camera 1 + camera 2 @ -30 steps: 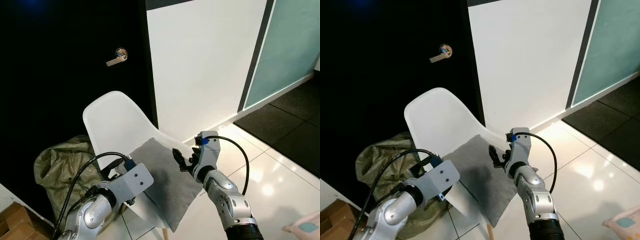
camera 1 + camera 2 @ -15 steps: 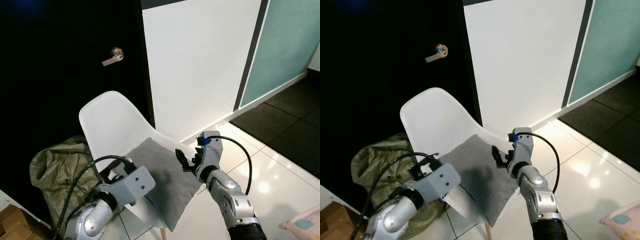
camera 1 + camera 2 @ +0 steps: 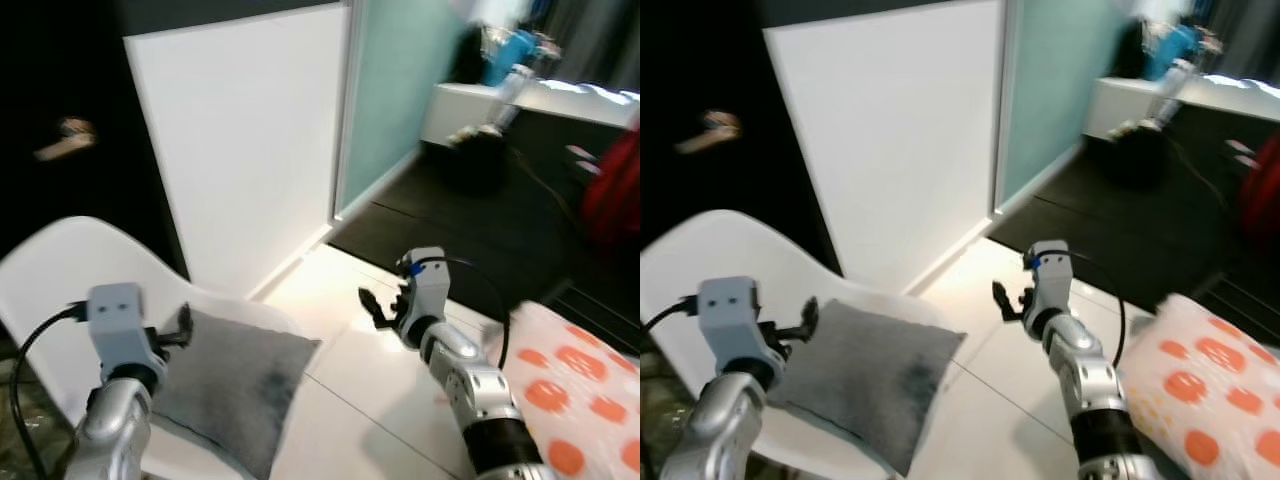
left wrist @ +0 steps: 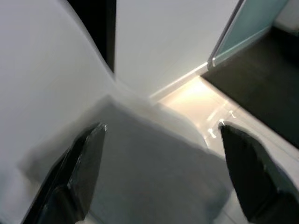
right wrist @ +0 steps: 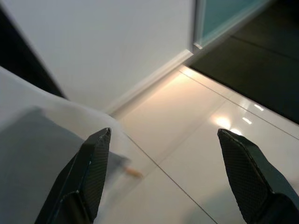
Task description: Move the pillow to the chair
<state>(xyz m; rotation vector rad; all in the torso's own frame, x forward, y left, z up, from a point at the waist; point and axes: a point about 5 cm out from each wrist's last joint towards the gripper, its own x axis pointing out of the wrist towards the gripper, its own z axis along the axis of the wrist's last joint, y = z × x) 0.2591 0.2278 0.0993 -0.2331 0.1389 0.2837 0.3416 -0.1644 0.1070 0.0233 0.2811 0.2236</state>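
Observation:
The grey pillow [image 3: 235, 385] lies on the seat of the white chair [image 3: 50, 270], one corner hanging over the front edge. My left gripper [image 3: 180, 328] hovers just above the pillow's back edge, open and empty; in its wrist view the pillow [image 4: 154, 163] lies between the spread fingers [image 4: 86, 158]. My right gripper [image 3: 375, 310] is open over the glossy floor, to the right of the chair and apart from the pillow. Its wrist view catches the pillow [image 5: 32, 154] and the chair edge to one side.
A white wall panel [image 3: 240, 130] and a teal glass panel [image 3: 385, 90] stand behind the chair. Dark flooring [image 3: 470, 230] begins beyond the white tiles. A white cushion with orange dots [image 3: 570, 390] lies at the lower right. The picture is blurred.
The camera has swung to the right. My right gripper has come away from the pillow's edge and is over the floor. My left arm has moved behind the pillow.

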